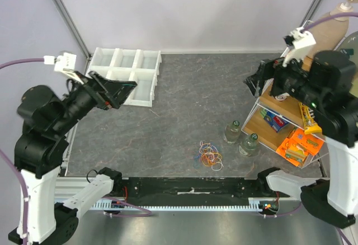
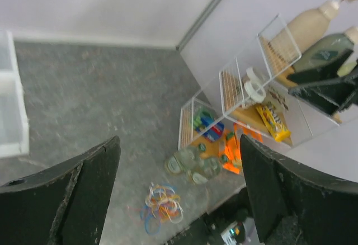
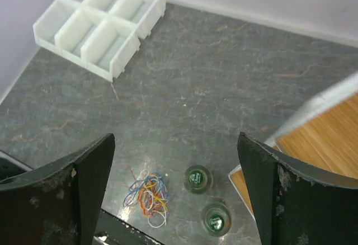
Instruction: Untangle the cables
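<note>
Both arms hang high and well back from the work; the left jaws stand wide apart with nothing between them; the right jaws gape just as wide, nothing in them either. The cables lie in one small heap on the desk, near its front edge and right of centre; orange, yellow, red, blue and purple loops cross over one another, none of them pulled free. The left wrist view has the cables low and far off; the right wrist view has the cables below and a little left of the gap between its fingers, with bluish strands straying out on one side of the heap. Two bottles stand near the heap on its right, and the rack is just behind them; the tray sits well apart at the far left.

By my reading, no sorting is done yet; this is the opening reach, and neither arm has committed. The right arm looks the nearer, so I would expect it to come down first. The next move calls for a low approach, tips almost at the desk; the loops are thin and lie flat, so the jaws must narrow and pinch one strand at the heap's edge, not the whole bundle. The other arm can then pin or take a second loop and draw it away. The risk is those bottles; a wide sweep from the right could knock one over.
</note>
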`<control>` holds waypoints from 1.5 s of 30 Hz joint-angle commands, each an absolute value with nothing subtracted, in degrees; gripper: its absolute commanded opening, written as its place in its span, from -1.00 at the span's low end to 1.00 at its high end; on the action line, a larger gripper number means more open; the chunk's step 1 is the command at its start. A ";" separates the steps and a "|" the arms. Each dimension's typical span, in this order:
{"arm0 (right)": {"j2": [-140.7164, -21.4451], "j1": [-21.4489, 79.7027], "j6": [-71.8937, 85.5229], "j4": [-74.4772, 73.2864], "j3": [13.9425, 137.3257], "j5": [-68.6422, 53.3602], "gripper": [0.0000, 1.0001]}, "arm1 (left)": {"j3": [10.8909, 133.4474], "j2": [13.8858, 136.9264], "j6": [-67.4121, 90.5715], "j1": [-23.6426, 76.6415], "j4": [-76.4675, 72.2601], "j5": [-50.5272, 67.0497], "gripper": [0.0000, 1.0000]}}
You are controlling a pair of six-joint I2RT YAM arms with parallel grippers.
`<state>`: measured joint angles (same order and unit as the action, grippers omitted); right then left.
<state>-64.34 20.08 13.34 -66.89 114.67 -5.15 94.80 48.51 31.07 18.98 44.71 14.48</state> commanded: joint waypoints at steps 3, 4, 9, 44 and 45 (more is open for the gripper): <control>-71.01 26.43 14.14 -67.33 112.69 -13.00 0.96 | 87.90 50.10 39.72 18.63 49.05 25.47 0.85; -71.10 29.33 15.37 -65.32 110.41 -13.09 0.96 | 86.67 50.18 40.34 18.63 48.78 26.88 0.85; -72.85 49.53 22.93 -59.85 102.75 2.06 0.96 | 81.05 49.22 41.65 18.72 46.41 29.09 0.85; -69.08 65.39 38.93 -35.95 41.58 19.86 0.40 | 39.99 56.15 52.47 34.27 25.93 26.37 0.58; -69.34 65.48 39.02 -35.77 41.05 20.47 0.36 | 39.99 57.38 52.38 35.15 25.14 25.93 0.58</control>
<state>-68.58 65.30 37.06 -41.82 43.81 18.39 39.75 53.25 50.94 31.57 32.47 28.40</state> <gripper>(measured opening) 0.703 0.793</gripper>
